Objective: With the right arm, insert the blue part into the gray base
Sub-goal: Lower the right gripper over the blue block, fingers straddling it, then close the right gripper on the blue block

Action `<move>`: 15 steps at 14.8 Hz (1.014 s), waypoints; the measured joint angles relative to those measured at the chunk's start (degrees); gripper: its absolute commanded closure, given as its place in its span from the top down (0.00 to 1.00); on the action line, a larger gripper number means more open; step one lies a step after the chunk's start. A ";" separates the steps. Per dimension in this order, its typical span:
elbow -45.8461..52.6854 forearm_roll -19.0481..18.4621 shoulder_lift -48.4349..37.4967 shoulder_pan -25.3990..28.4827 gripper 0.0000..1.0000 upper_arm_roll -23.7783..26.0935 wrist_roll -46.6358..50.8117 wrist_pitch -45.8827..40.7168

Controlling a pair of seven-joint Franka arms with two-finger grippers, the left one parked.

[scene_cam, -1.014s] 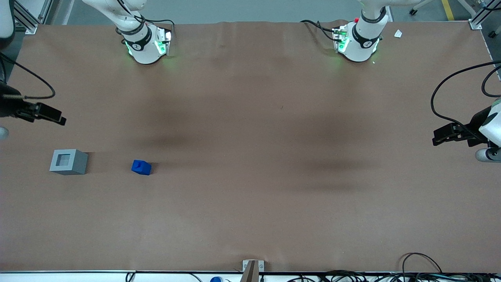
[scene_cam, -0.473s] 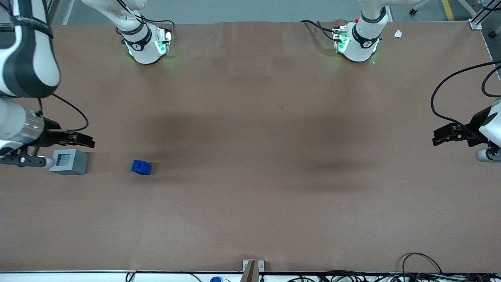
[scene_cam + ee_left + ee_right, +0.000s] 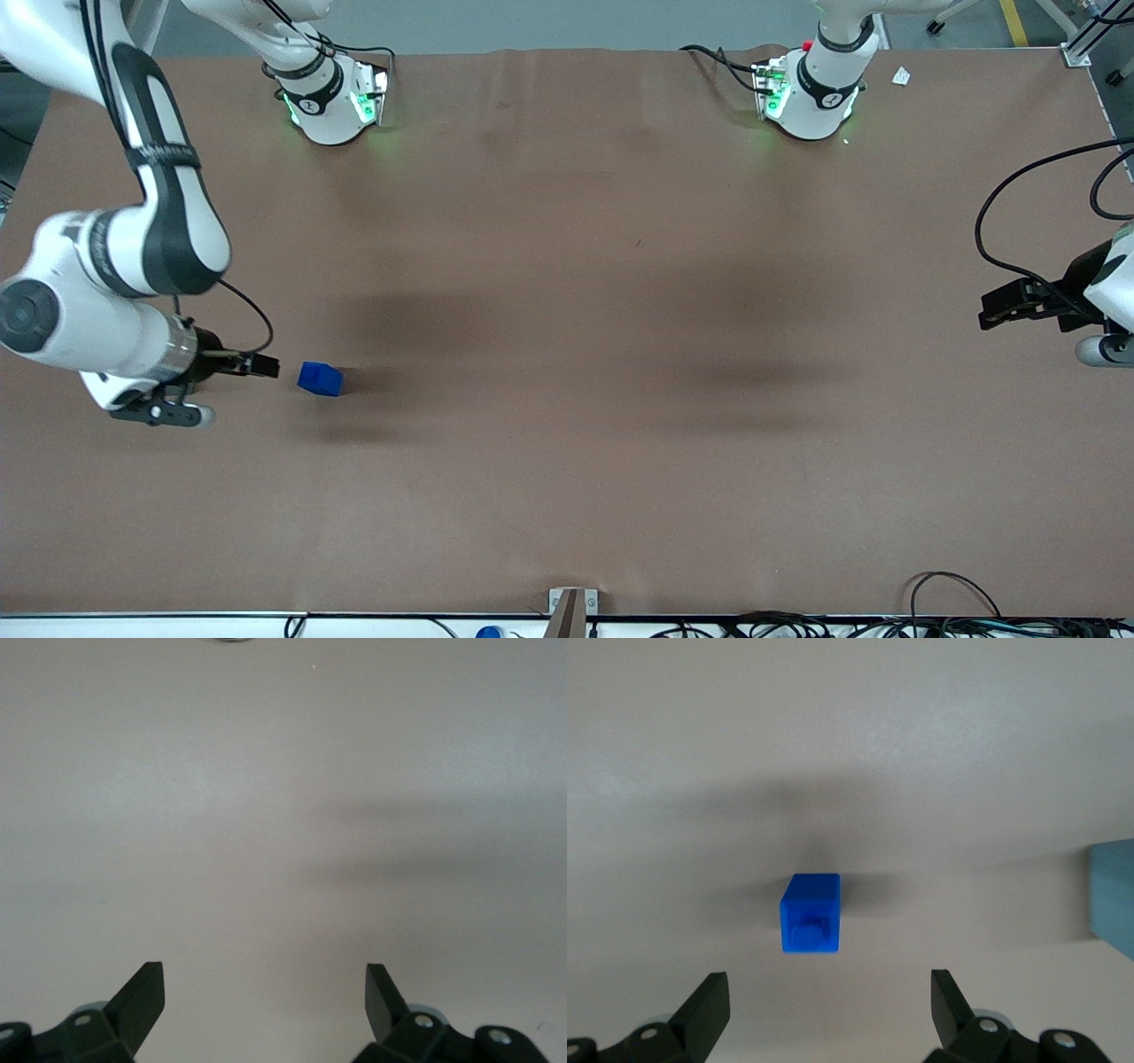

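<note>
The blue part [image 3: 320, 378] lies on the brown table, its stepped knob facing my gripper in the right wrist view [image 3: 811, 913]. My right arm's gripper [image 3: 264, 365] hangs well above the table just short of the blue part, on the working arm's side of it. Its jaws are open and wide apart, with nothing between them [image 3: 828, 981]. In the front view the arm's wrist covers the gray base. In the right wrist view only one pale edge of the gray base [image 3: 1113, 897] shows, beside the gripper.
The two arm bases [image 3: 332, 97] [image 3: 811, 93] stand at the table's edge farthest from the front camera. Black cables [image 3: 1019, 204] trail at the parked arm's end. A small bracket [image 3: 571, 604] sits at the edge nearest the camera.
The right arm has swung in from the table's end, passed over the gray base and is still moving toward the blue part. The base, visible before, is now covered in the front view.
</note>
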 measured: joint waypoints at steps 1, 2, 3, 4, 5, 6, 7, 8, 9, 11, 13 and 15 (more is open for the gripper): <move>0.03 0.00 1.37 0.27 1.00 0.00 0.09 0.76; 0.05 -0.01 2.43 0.61 1.00 0.00 0.48 1.52; 0.07 -0.02 3.15 0.98 1.00 0.01 1.23 2.20; 0.08 -0.03 3.66 1.29 1.00 0.01 2.15 2.51; 0.09 -0.03 4.01 1.54 1.00 0.01 2.93 2.61; 0.09 -0.03 4.30 1.72 1.00 0.02 3.43 2.64; 0.08 -0.03 4.54 1.84 1.00 0.02 4.01 2.69; 0.06 -0.03 4.77 1.90 1.00 0.02 4.61 2.82; -0.15 -0.03 5.10 1.91 1.00 0.02 5.18 3.36; -2.36 -0.03 5.78 1.90 1.00 -0.04 5.53 7.33; -5.64 -0.03 5.99 1.89 1.00 -0.10 5.75 12.06; -7.85 -0.03 5.91 1.88 1.00 -0.14 5.88 15.06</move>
